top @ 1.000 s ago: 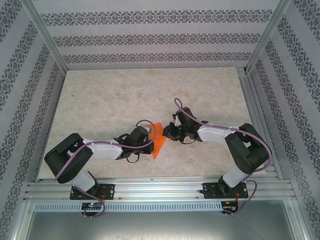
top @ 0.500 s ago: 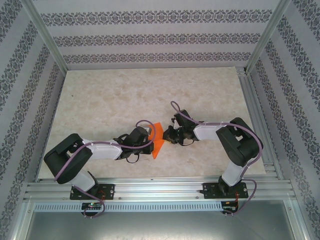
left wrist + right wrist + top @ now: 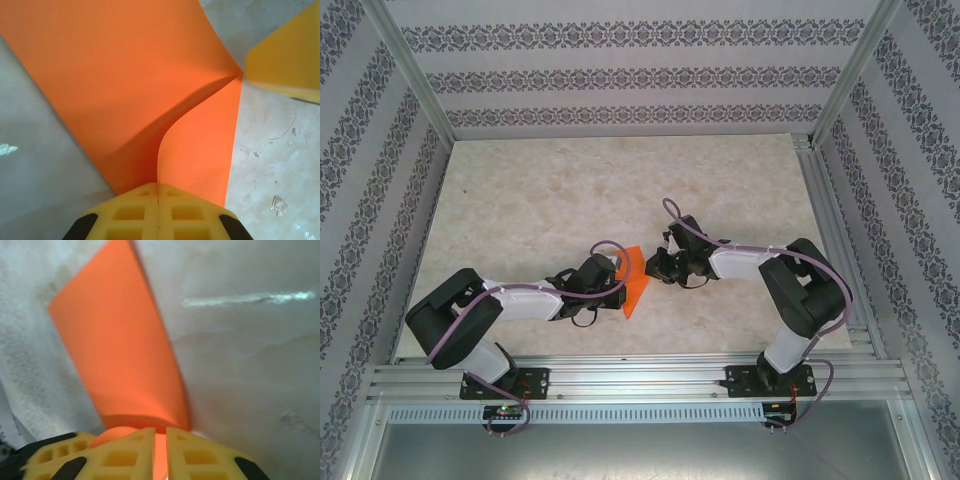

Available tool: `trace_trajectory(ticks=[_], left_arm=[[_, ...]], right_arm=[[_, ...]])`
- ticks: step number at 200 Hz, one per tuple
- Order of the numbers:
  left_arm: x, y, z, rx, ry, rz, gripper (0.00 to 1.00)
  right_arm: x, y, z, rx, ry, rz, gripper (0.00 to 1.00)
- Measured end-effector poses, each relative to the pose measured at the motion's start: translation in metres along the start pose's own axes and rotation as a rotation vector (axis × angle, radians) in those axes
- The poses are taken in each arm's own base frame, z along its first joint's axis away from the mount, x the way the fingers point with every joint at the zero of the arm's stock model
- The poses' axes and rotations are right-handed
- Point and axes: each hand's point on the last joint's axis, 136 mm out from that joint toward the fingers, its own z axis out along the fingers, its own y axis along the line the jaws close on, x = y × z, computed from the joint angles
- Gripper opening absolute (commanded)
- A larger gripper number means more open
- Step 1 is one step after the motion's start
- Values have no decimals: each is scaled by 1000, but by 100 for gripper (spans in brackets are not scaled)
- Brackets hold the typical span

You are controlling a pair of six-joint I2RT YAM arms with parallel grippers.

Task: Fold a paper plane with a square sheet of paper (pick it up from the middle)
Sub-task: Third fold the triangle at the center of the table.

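The left gripper is clenched on the near edge of the orange paper. Its two yellow fingers are pressed together with the sheet pinched between them. From that pinch the paper rises and fans away, one flap curling over a crease, probably because it is being folded on the table top.

Just beyond the paper's far corner, the right gripper is at the opposite edge, its fingers not yet closed on the thin sheet. In my judgement only the left grip holds the paper, which curls loosely.

Count: two grippers, one sheet of paper between them, and one table underneath.
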Motion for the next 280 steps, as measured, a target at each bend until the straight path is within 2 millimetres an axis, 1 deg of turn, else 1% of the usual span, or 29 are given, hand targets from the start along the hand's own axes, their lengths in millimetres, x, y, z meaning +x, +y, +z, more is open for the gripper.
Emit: trace_trajectory(ticks=[11,27,44,62,78,96,108,117,135,151,167,179,198,214,232,254,270,280], left_arm=[[0,0,0,-1,1,0,3],[1,0,0,-2,2,0,3],[1,1,-1,-3,3,0,3],[1,1,-1,-5,4,-1,3],[1,2,-1,-8,2,-4,3],[1,2,-1,-8,2,-7,3],[1,2,-2,-9,0,-8,3],[1,2,-2,-9,0,-8,3],[1,2,-2,-9,0,-9,3],[1,2,-2,-9,0,-11,3],[1,2,-2,-9,1,-12,4],[2,3,-2,-9,1,-12,4],[1,2,-2,-9,0,-12,7],[1,2,-3,-9,-1,-14,12],[-1,3,-9,-18,-9,-21,23],[-9,0,-24,-25,-50,-30,37],[-18,-3,-37,-20,-91,-41,43],[-23,-4,-45,-21,-118,-45,43]], right_arm=[[2,-7,6,16,17,12,14],[0,-3,7,7,16,7,14],[0,-4,7,9,17,2,14],[1,-2,3,14,11,-3,14],[4,9,-6,-1,-4,-25,14],[12,30,-15,-47,-19,-71,15],[22,42,-14,-78,-14,-89,15],[30,47,-11,-92,-5,-95,14],[47,44,0,-92,28,-80,14],[57,31,12,-60,58,-49,14],[60,17,20,-21,69,-18,14],[59,17,21,-26,65,-13,14],[59,18,21,-27,62,-11,14],[59,18,20,-27,61,-13,14],[61,19,18,-19,62,-18,14],[61,24,10,-27,53,-23,14],[61,31,5,-42,42,-36,15],[63,35,3,-51,43,-46,15]])
